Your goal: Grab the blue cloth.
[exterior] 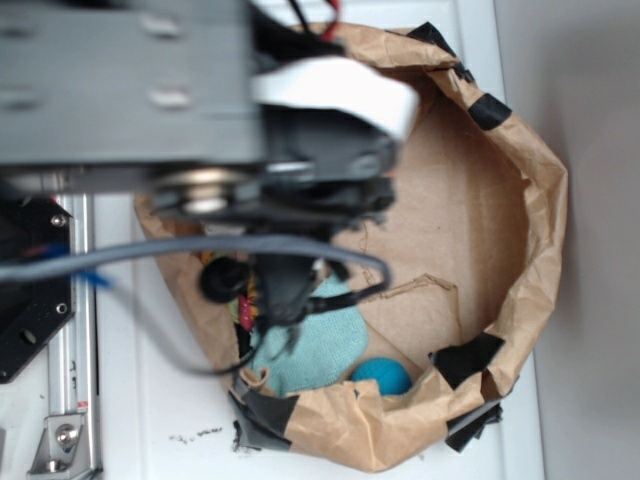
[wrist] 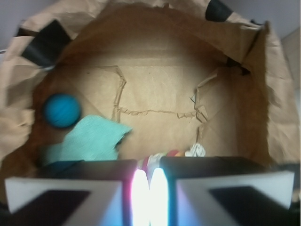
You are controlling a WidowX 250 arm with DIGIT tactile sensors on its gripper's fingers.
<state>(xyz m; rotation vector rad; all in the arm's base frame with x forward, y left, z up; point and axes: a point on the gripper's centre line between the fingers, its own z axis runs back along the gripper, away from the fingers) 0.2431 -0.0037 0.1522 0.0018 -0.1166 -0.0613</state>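
Not yet grabbed: soft light teal-blue waffle-textured cloth [wrist: 91, 140] on the floor of the brown paper bag [wrist: 277, 117], touching the round darker blue ball [wrist: 62, 110] near one wall, jaws of the black gripper [wrist: 149, 184] pressed together, empty, above.

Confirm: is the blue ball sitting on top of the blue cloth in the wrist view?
No. The blue ball rests on the bag's floor beside the blue cloth, at its upper-left edge.

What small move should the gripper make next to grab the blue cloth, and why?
Probably shift the gripper left. In the wrist view the blue cloth lies left of it, beside the ball, and its fingers look pressed together, so they must open first.
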